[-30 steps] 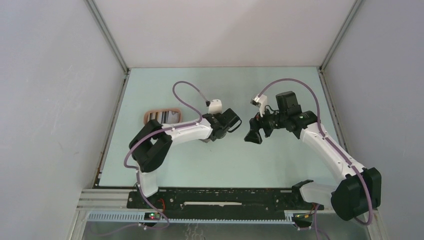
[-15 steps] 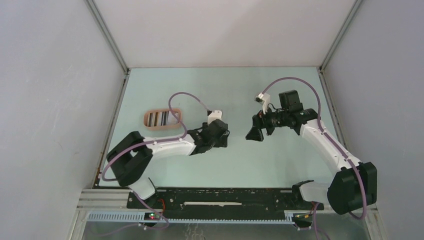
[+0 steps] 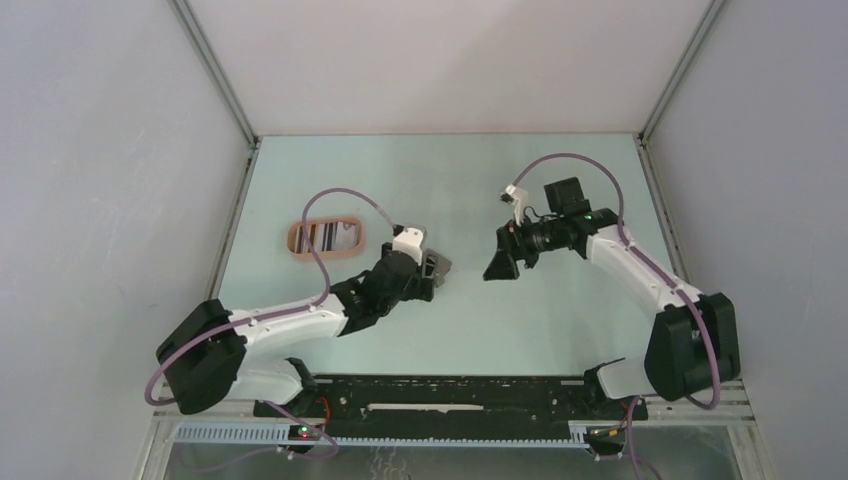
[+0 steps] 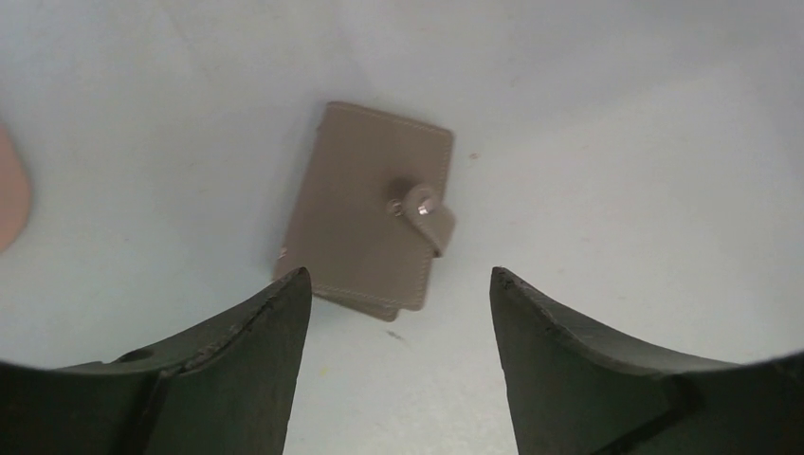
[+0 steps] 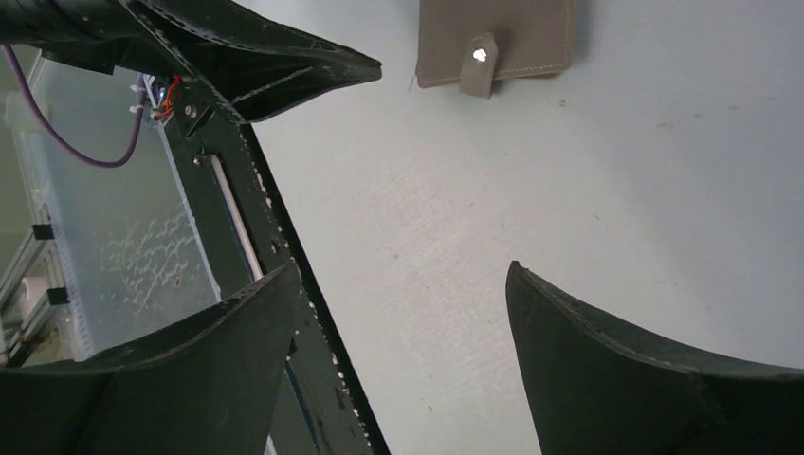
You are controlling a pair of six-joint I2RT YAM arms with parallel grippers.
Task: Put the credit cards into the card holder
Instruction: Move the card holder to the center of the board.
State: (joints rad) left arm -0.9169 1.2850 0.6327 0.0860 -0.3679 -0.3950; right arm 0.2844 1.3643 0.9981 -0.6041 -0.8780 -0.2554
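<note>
The salmon-pink card holder (image 3: 296, 240) lies at the left of the table, and several credit cards (image 3: 322, 236) show inside it as dark and pale stripes. Its rim also shows as a pink sliver (image 4: 9, 201) at the edge of the left wrist view. My left gripper (image 4: 396, 284) is open and empty, low over the table. Just ahead of its fingertips lies a closed grey wallet (image 4: 365, 223). My right gripper (image 5: 403, 275) is also open and empty. It hovers to the right of the wallet (image 5: 498, 36) and points at it.
The wallet is unsnapped and lies flat between the two grippers (image 3: 441, 264). The black base rail (image 3: 440, 395) runs along the near edge. Grey walls enclose the table on the left, right and back.
My left gripper has opened and drawn back toward the near left, its arm stretching low over the table. The wallet now lies free. The right gripper has barely moved.
</note>
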